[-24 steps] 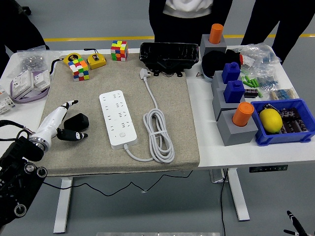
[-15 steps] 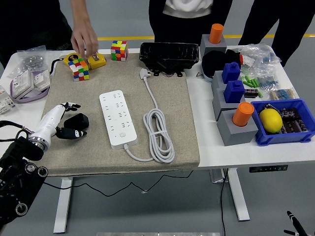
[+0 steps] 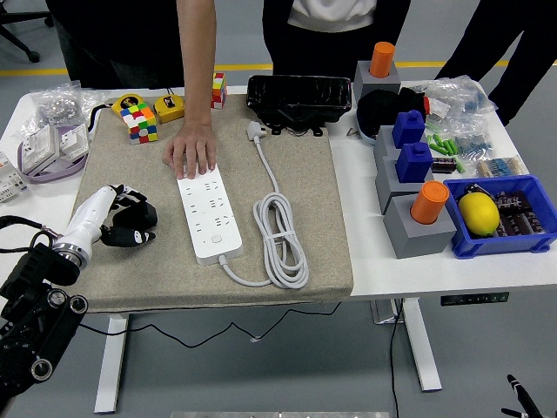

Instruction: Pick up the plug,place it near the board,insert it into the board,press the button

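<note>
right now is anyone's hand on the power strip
Yes, a person's hand reaches in from the far side and rests flat on the far end of the power strip.

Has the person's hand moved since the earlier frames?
Yes. The person's hand came down from the yellow tape measure and now rests on the power strip's far end.

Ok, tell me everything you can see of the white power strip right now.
The white power strip is a long, flat plastic bar lying face up on the beige mat, running from far-left to near-right. Rows of socket holes cover its top; none holds a plug. Its white cable leaves the near end, coils in loops beside it on the right, and ends in a white plug lying loose on the mat. A person's hand rests palm down on the far end.
</note>
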Tool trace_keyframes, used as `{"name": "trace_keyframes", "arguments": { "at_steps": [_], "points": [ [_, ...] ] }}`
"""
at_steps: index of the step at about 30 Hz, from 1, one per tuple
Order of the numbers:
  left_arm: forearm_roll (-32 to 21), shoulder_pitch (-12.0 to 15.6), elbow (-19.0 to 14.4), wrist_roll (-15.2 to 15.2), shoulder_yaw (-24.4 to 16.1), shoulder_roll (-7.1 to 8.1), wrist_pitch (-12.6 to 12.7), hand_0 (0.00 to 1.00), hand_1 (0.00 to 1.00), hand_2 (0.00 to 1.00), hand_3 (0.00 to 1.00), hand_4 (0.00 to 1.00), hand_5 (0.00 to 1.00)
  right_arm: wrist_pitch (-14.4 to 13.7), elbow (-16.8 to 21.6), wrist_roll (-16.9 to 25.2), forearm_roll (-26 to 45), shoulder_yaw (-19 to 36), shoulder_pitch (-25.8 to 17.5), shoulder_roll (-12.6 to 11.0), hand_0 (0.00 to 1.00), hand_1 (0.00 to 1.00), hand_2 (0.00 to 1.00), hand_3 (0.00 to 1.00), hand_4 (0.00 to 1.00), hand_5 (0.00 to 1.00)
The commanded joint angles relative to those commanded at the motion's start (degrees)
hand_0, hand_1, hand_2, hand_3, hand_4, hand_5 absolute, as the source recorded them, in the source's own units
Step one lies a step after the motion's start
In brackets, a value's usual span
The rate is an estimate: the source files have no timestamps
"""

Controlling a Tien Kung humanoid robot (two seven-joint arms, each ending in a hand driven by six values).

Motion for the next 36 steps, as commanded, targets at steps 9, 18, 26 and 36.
{"name": "trace_keyframes", "arguments": {
  "at_steps": [9,18,26,36],
  "points": [
    [0.2,-0.1,0.9,-0.4,-0.1,-0.18,1.0,0.518,0.560,0.558,0.555,0.925,0.002,0.0,0.0,-0.1,-0.3,0.4,-0.1,-0.1,0.791,0.716,0.683,0.667,0.998,0.987],
    [0.5,-0.4,1.8,-0.5,-0.1,-0.42,1.3,0.485,0.551,0.554,0.558,0.898,0.002,-0.1,0.0,0.0,-0.2,0.4,0.1,-0.1,0.791,0.717,0.683,0.667,0.998,0.988],
    [0.5,-0.5,2.1,-0.5,-0.2,-0.51,1.3,0.378,0.514,0.509,0.552,0.806,0.002,0.0,0.0,-0.1,-0.2,0.4,0.0,-0.1,0.790,0.716,0.683,0.667,0.998,0.983],
    [2.0,-0.8,1.8,0.0,-0.6,-0.65,0.7,0.335,0.474,0.472,0.546,0.792,0.002,0.0,0.0,0.0,-0.1,0.4,0.3,-0.1,0.791,0.717,0.683,0.667,0.998,0.983]
  ]
}}
